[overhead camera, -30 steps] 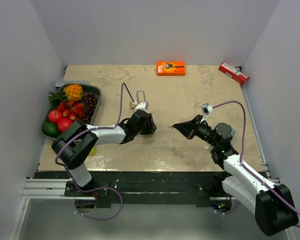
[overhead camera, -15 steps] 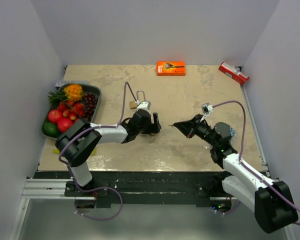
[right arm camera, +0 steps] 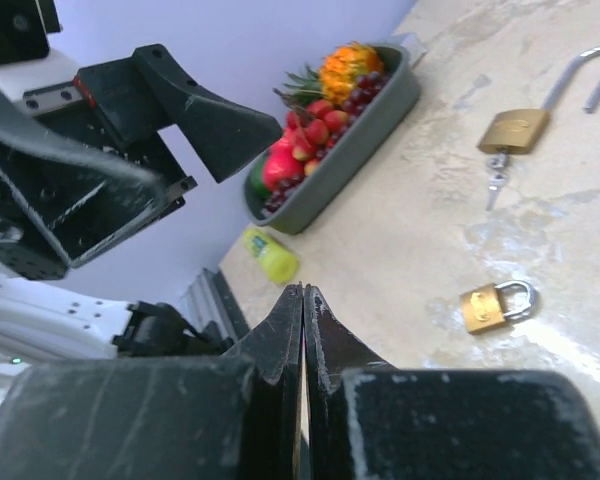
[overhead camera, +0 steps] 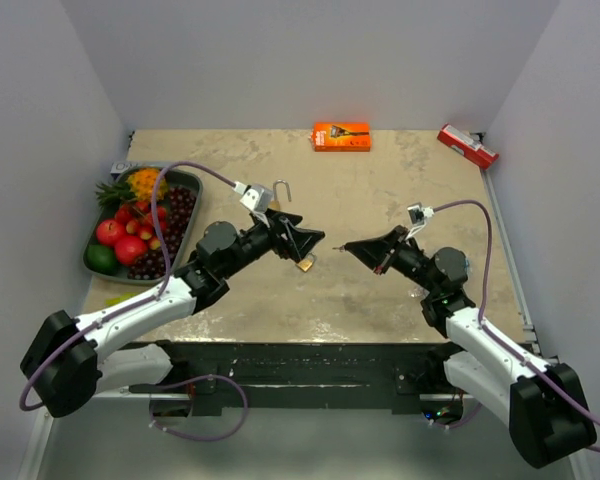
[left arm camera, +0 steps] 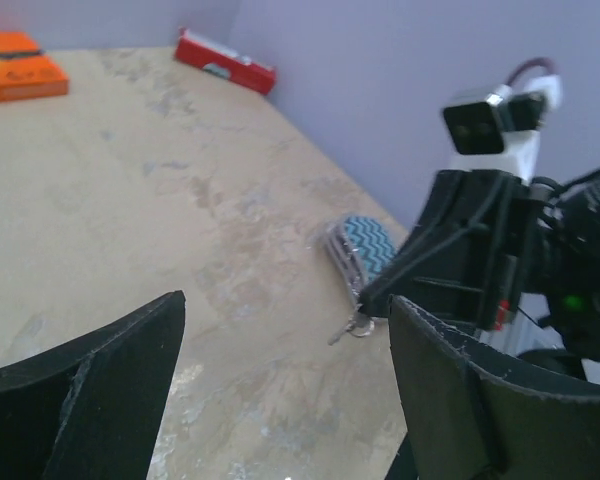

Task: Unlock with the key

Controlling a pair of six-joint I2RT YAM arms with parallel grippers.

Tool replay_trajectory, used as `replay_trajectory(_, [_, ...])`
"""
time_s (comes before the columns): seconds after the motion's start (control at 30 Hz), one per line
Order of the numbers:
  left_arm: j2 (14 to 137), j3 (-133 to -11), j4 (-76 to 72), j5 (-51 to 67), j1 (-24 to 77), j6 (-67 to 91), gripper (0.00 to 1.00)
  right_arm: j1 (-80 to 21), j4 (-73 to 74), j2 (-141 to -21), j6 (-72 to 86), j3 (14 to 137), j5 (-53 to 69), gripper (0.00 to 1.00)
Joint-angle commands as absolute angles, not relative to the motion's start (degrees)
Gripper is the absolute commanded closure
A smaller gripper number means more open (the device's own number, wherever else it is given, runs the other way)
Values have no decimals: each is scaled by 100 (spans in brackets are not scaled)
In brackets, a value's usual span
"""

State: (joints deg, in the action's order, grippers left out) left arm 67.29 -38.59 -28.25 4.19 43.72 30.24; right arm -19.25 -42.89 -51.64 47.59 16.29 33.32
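My right gripper (overhead camera: 348, 250) is shut on a small key (left arm camera: 351, 325), which hangs at its tip in the left wrist view; the jaws (right arm camera: 303, 290) hide the key in the right wrist view. A small brass padlock (overhead camera: 306, 264) with closed shackle lies on the table between the two grippers, and also shows in the right wrist view (right arm camera: 490, 305). My left gripper (overhead camera: 305, 241) is open and empty, raised high above the table and facing the right gripper (left arm camera: 285, 310). A larger brass padlock (right arm camera: 515, 128) with open shackle and a key in it lies farther back.
A grey tray (overhead camera: 90, 262) of fruit sits at the left. An orange box (overhead camera: 341, 136) and a red box (overhead camera: 467, 146) lie along the back edge. A yellow item (right arm camera: 270, 255) lies near the front left by the tray.
My left arm has lifted off the table and swung up, its gripper now open above the small padlock, which lies uncovered on the table. My right gripper has barely moved.
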Motion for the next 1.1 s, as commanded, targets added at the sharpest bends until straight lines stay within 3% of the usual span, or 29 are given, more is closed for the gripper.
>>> replay_trajectory(0.0, [6591,-3647,-3875,2235,4333,2662,16,-1960,-5376,-5229,5545,1802,3700,100])
replay_trajectory(0.17, [6934,-3832,-4481,3426,4350,3242,23,-1960,-6256,-5396,6177,1767,3902,100])
replay_trajectory(0.27, [6978,-3841,-4833,3576,4342,3515,27,-1960,-6845,-5502,6433,1679,3929,100])
replay_trajectory(0.4, [7084,-3841,-5132,3700,4342,3796,41,-1969,-7364,-5747,6609,1609,3990,100])
replay_trajectory(0.53, [7145,-3832,-5177,3648,4342,3876,47,-1969,-7664,-5888,6732,1591,4087,100])
replay_trajectory(0.67, [7189,-3832,-5247,3613,4342,3946,60,-1960,-7603,-5871,6671,1582,4113,100])
replay_trajectory(0.93, [7286,-3902,-5203,3340,4342,4017,74,-1960,-6594,-5520,6083,1652,4148,100])
replay_trajectory(1.07, [7347,-3964,-5124,3287,4342,3999,87,-1960,-6075,-5397,5793,1766,4201,100])
